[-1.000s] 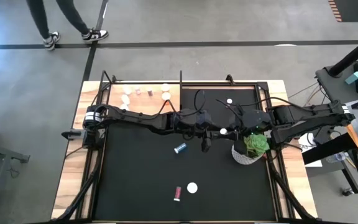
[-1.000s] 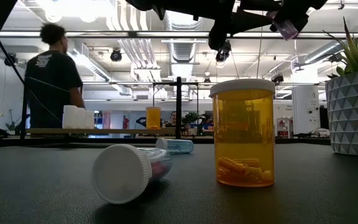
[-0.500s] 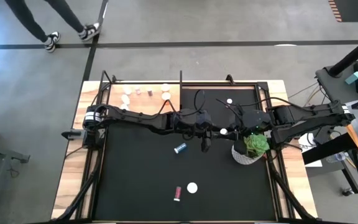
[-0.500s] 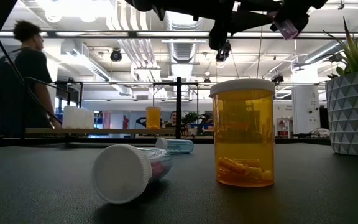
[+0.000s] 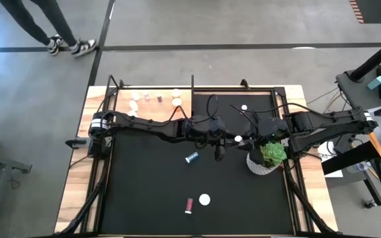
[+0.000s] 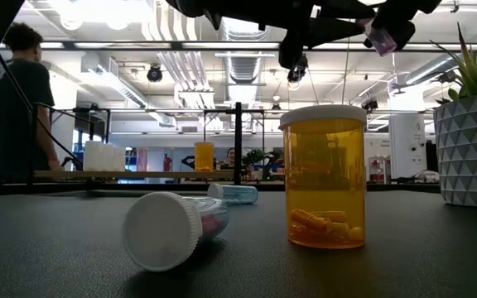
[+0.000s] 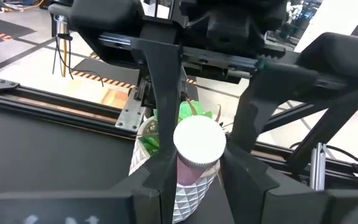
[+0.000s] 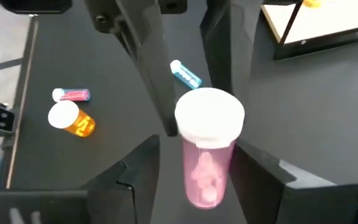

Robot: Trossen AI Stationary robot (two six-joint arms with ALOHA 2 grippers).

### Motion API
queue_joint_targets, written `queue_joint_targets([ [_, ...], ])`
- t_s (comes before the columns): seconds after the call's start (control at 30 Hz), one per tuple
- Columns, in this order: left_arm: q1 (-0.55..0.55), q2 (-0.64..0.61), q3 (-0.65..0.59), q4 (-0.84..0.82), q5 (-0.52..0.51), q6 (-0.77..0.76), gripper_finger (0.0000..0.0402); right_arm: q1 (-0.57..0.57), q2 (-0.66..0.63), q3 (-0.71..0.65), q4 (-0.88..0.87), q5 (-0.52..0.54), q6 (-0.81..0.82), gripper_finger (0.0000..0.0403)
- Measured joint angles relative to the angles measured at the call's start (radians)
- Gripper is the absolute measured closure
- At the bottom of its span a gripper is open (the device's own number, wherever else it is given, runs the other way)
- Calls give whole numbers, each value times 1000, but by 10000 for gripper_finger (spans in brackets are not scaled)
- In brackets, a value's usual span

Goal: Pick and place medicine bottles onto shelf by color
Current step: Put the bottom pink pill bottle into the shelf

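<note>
A pink medicine bottle (image 8: pixel 205 163) with a white cap (image 5: pixel 239 139) hangs in the air over the table's middle, between my two grippers. My left gripper (image 5: pixel 233 140) reaches in from the left and is shut on it. My right gripper (image 8: pixel 194 158), coming from the right, stands open; its fingers flank the bottle's body with a gap on each side. The shelf (image 5: pixel 154 100), a pale wood board at the far left, carries several small bottles. On the black mat a blue bottle (image 5: pixel 191 158) and a pink one (image 5: pixel 188 205) lie on their sides, and an orange one (image 5: pixel 205 199) stands. My left gripper pinches the pink bottle between its two fingers, by the white cap (image 7: pixel 190 175). The fingers come nearly level from the table's left. The bottle is lifted clear of the table and tilted (image 6: pixel 382 37).
A white faceted pot with a green plant (image 5: pixel 264 158) stands right under the grippers' right side. One more white-capped bottle (image 5: pixel 244 107) stands at the far middle. A person (image 6: pixel 7 108) is beyond the far left edge. Bare black mat lies to the near left.
Both arms and the pink bottle keep their place. Beyond the table's far edge a person has walked toward the left.
</note>
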Motion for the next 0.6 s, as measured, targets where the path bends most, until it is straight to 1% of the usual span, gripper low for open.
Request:
queue_joint_targets([
  [0.13, 0, 0, 0, 0, 0, 1, 312, 0, -20, 5, -22, -28, 22, 213],
  [0.33, 12, 0, 0, -5, 0, 2, 312, 0, -28, 101, -226, -28, 44, 189],
  [0.47, 26, 0, 0, -5, 0, 1, 312, 0, -29, 186, -345, -27, 50, 181],
  [0.6, 49, -9, -1, -21, 0, -6, 312, 0, -38, 240, -407, -19, 49, 182],
])
